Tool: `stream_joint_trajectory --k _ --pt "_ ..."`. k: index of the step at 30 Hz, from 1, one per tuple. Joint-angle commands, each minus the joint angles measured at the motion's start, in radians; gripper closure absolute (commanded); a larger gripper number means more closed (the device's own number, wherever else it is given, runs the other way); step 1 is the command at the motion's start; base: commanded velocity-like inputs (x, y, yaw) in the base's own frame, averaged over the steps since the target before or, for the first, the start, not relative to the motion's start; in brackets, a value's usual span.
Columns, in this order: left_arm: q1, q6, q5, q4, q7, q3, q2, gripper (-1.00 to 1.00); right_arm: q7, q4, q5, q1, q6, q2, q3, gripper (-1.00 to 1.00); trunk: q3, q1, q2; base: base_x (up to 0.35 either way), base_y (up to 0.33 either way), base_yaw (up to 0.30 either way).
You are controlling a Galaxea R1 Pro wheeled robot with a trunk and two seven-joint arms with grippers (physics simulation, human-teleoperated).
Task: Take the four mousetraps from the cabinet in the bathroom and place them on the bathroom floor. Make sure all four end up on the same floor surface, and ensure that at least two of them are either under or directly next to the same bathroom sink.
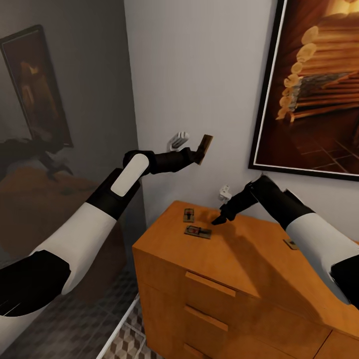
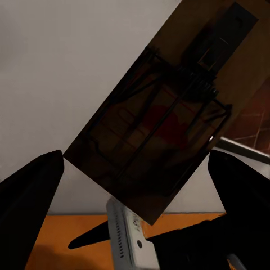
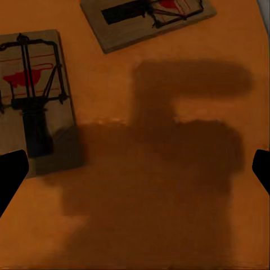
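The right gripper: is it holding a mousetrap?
No: the right gripper hangs open over the bare cabinet top, with two mousetraps lying beside it, untouched.

My left gripper (image 1: pixel 199 152) hangs in the air before the wall, above the cabinet (image 1: pixel 239 269) and left of the picture (image 1: pixel 314 85), with one mousetrap (image 2: pixel 163 112) between its fingers. On the cabinet top, near the back left corner, lie two more traps — one (image 1: pixel 188 215) behind, the other (image 1: pixel 198 232) just in front of it, apart. My right gripper (image 1: pixel 218 219) sits low over the top, just right of that pair. A fourth trap (image 1: pixel 290 244) lies further right — partly hidden by my right arm.
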Motion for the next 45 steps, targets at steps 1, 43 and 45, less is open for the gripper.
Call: stream_joint_trajectory --k 1,43,45 --pt "-0.001 0.002 0.01 -0.001 0.008 -0.001 -0.001 1.0 0.004 0.015 0.017 -0.001 -0.004 0.0 0.006 -1.0 -0.001 0.0 -0.001 0.021 -0.005 0.0" --pt "0.0 0.002 0.012 0.0 0.008 -0.008 -0.005 1.0 0.038 0.047 0.075 0.002 -0.013 0.149 0.073 -1.0 -0.001 0.0 -0.001 0.001 0.0 0.0" --pt "0.0 0.002 0.012 0.0 0.008 -0.008 -0.005 1.0 0.039 0.046 0.076 0.004 -0.014 0.149 0.073 -1.0 -0.001 0.0 -0.001 0.0 0.0 0.0"
